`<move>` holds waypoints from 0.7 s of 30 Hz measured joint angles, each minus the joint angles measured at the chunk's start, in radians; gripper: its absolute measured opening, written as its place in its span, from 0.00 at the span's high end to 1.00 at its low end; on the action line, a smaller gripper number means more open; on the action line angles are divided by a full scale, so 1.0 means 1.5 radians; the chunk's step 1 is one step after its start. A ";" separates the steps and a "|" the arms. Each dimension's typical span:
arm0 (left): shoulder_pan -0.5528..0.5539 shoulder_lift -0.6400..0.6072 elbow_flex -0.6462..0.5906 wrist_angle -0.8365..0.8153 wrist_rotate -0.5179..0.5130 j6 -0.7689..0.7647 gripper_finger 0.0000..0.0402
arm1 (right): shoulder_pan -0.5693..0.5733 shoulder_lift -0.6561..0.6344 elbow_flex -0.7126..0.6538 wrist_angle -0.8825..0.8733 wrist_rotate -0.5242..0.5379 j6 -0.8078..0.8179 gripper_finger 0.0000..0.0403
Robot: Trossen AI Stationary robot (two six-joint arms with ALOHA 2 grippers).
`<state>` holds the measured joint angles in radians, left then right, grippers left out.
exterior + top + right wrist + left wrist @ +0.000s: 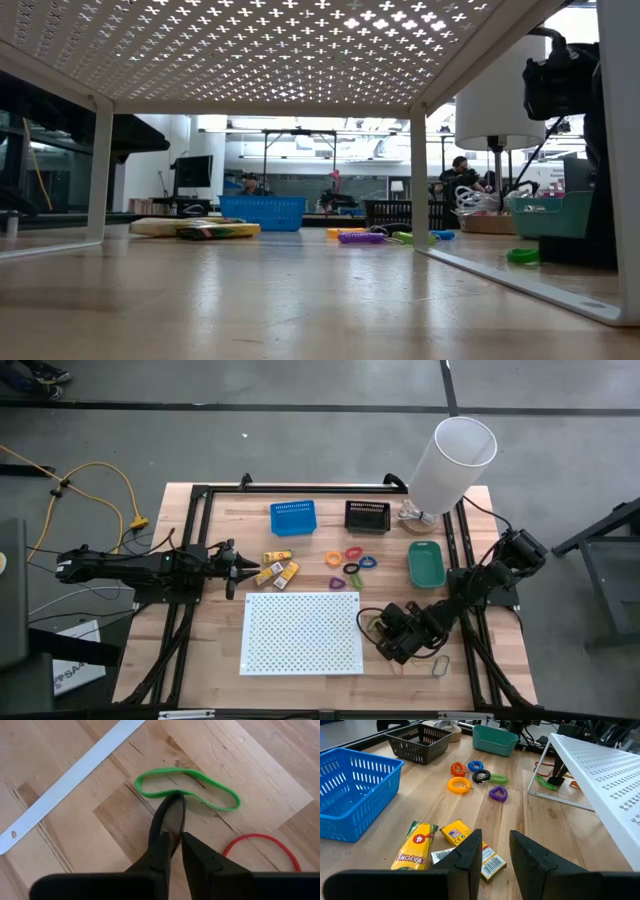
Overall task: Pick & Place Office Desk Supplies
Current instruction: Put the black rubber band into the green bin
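Hovering at nine o'clock, the left gripper (494, 854) stands partly open above the yellow-orange packets (470, 847), gripping nothing. Coloured loops (352, 559) lie at centre (toward twelve). At four o'clock, the right gripper (173, 802) pinches narrow on the black rubber band (220, 800); the red band (260, 847) lies beside it on the bench (215, 660).
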<state>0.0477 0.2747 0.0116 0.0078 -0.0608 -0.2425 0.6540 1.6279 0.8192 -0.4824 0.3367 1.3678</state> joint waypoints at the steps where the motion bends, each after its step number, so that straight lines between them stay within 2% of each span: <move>1: 0.000 0.000 0.000 0.000 0.000 0.000 0.76 | 0.000 0.000 0.000 0.000 0.000 0.000 0.94; 4: 0.000 0.000 0.000 0.000 0.000 0.000 0.76 | 0.000 0.000 0.000 0.000 0.000 -0.002 0.99; 15: 0.000 0.000 0.000 0.000 0.000 0.000 0.76 | 0.000 -0.004 0.000 -0.007 0.008 -0.016 0.99; 21: 0.000 0.000 0.000 0.000 0.000 0.000 0.76 | 0.000 -0.063 0.000 -0.033 0.025 -0.041 0.99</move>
<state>0.0477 0.2745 0.0116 0.0078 -0.0608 -0.2424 0.6544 1.5338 0.8192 -0.5323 0.3741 1.3067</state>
